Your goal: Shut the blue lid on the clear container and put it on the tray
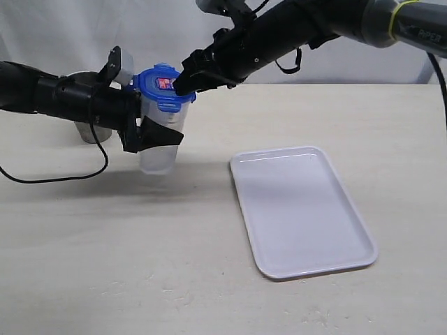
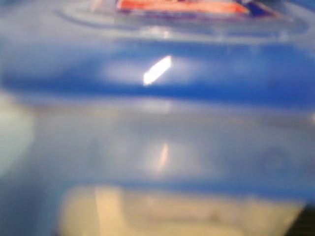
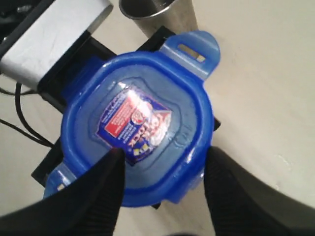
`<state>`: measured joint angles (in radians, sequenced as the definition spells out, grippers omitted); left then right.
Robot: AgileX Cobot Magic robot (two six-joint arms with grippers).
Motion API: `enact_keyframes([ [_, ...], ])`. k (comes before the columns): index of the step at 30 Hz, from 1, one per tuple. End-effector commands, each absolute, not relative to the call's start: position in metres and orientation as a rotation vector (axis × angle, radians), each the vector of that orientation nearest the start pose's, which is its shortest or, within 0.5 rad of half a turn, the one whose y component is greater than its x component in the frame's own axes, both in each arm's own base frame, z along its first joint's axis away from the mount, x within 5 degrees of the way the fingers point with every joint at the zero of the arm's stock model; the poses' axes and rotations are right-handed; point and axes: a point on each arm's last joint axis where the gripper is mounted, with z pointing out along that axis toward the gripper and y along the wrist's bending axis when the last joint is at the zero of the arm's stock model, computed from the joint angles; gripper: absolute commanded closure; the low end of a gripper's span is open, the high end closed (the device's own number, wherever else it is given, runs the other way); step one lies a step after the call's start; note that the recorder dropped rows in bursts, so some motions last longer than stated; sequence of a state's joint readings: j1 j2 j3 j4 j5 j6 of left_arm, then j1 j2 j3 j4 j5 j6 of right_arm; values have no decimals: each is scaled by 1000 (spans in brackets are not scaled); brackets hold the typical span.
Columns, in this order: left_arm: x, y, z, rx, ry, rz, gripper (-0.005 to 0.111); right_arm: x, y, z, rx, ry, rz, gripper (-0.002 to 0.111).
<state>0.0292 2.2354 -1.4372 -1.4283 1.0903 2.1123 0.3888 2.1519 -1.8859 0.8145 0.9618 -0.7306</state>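
The clear container (image 1: 155, 155) is held in my left gripper (image 1: 158, 132), whose black fingers clamp its wall just below the rim. The blue lid (image 1: 163, 86) sits on top of it, sticker face up. In the right wrist view the blue lid (image 3: 140, 123) fills the middle, and my right gripper (image 3: 165, 153) stands open over its near edge. One finger lies across the lid's top by the sticker, the other just outside the lid's corner. The left wrist view is a blur of the blue lid (image 2: 157, 73) and the container wall (image 2: 157, 147). The white tray (image 1: 349, 241) lies to the right.
A grey metal cup (image 1: 91, 131) stands behind my left arm, and it also shows beyond the lid as the metal cup (image 3: 157, 12) in the right wrist view. A black cable (image 1: 63, 178) loops on the table below the left arm.
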Motion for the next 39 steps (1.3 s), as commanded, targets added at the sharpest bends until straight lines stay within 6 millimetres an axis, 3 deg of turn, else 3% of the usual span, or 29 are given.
enact_keyframes([
  [1,431,-96,170,1157,1542,-960,107,394,256,279,-1209,2186,891,62],
  [8,430,-96,169,1168,1541,-962,107,378,244,322,-1446,1953,651,62],
  [15,430,-96,169,1168,1543,-960,107,374,225,334,-1505,2016,324,62],
  [22,430,-96,169,1168,1543,-959,107,364,222,349,-1628,1892,268,62],
  [28,430,-96,168,1180,1546,-957,107,355,233,340,-1793,1773,245,62],
  [34,430,-96,168,1182,1548,-955,107,357,244,323,-1795,1733,63,62],
  [39,430,-96,168,1182,1548,-955,107,356,243,314,-1819,1751,50,67],
])
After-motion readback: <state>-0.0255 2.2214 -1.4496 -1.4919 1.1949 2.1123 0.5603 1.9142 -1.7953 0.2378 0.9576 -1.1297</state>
